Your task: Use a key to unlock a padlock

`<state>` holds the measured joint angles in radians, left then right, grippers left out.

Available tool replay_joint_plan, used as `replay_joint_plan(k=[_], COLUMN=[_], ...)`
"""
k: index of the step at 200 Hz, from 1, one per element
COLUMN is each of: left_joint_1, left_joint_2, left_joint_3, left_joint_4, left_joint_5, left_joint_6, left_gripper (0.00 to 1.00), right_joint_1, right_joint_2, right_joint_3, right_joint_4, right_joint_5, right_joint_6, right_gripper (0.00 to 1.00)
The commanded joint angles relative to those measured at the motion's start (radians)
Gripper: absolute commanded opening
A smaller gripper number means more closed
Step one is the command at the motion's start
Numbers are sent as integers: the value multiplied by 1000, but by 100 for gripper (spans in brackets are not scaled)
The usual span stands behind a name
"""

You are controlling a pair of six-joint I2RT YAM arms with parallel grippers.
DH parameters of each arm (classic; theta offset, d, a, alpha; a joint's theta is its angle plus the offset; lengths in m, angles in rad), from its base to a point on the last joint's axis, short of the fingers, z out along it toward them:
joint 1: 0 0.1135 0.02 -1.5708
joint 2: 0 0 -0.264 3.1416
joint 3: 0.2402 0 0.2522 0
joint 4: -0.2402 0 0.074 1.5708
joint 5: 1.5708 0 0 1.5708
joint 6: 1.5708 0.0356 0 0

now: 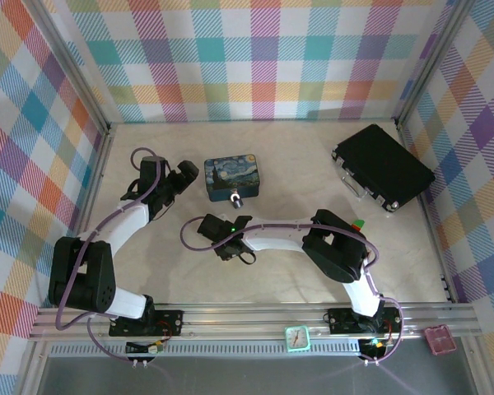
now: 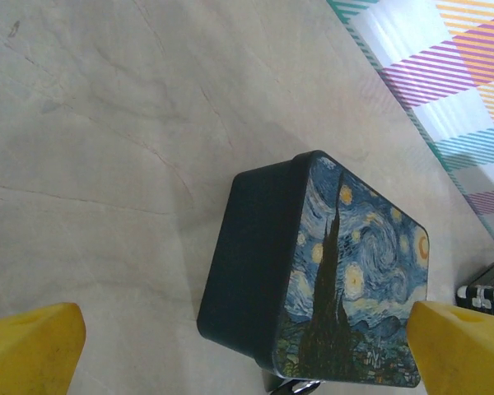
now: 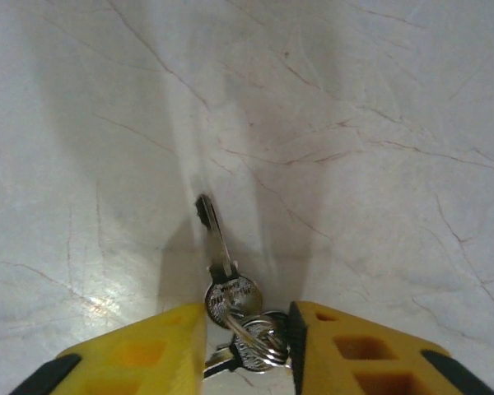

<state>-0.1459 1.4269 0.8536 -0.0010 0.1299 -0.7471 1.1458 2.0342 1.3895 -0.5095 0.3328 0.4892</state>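
Clearly slim, silvery, round-headed key [image 3: 221,262].

pale marbled table [image 1: 272,148], pastel plaid walls [image 1: 247,58], aluminium frame rail [image 1: 255,317]

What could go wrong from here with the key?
1. The right gripper is closing on the key near its ring, so the blade may swivel when pushed.
2. The padlock by the tin is unheld, with the left gripper open, so it may shift under the key.
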Motion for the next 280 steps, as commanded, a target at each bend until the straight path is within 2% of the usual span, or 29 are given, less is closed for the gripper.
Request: replay_joint_plan(k=[1, 20, 41, 77, 93, 151, 173, 198, 241, 267, 280], left_joint_1=[11, 11, 9, -15, -58, -303, -397, -479, -543, -556, -559], left_joint_2=[-46, -63, -94, -122, -120, -61, -23, 19, 78, 99, 106], left_joint_3=[-23, -39, -71, -112, -115, -103, -103, -102, -102, -96, -103], left_joint_4=[17, 11, 4, 67, 101, 134, 190, 261, 415, 437, 444], left_joint_5=[25, 37, 53, 87, 90, 43, 40, 26, 29, 40, 39], left_joint_6=[-7, -8, -16, -101, -135, -196, -233, -280, -352, -356, -359], left_gripper=[100, 100, 100, 100, 100, 100, 91, 88, 81, 66, 53], right_joint_1=[-2, -11, -36, -80, -108, -258, -313, -363, -386, -389, -392], right_joint_2=[27, 19, -3, -119, -179, -443, -525, -597, -652, -655, -656], right_joint_3=[-13, -36, -79, -216, -267, -459, -474, -492, -486, -481, -483], right_joint_4=[-17, 9, 47, 168, 186, 243, 191, 193, 204, 213, 221], right_joint_5=[0, -18, -34, -111, -151, -332, -327, -367, -389, -396, -395], right_joint_6=[12, 5, 2, -45, -47, -40, -46, -47, -41, -38, -30], right_gripper=[24, 13, 6, 2, 1, 0, 0, 0, 0, 0, 0])
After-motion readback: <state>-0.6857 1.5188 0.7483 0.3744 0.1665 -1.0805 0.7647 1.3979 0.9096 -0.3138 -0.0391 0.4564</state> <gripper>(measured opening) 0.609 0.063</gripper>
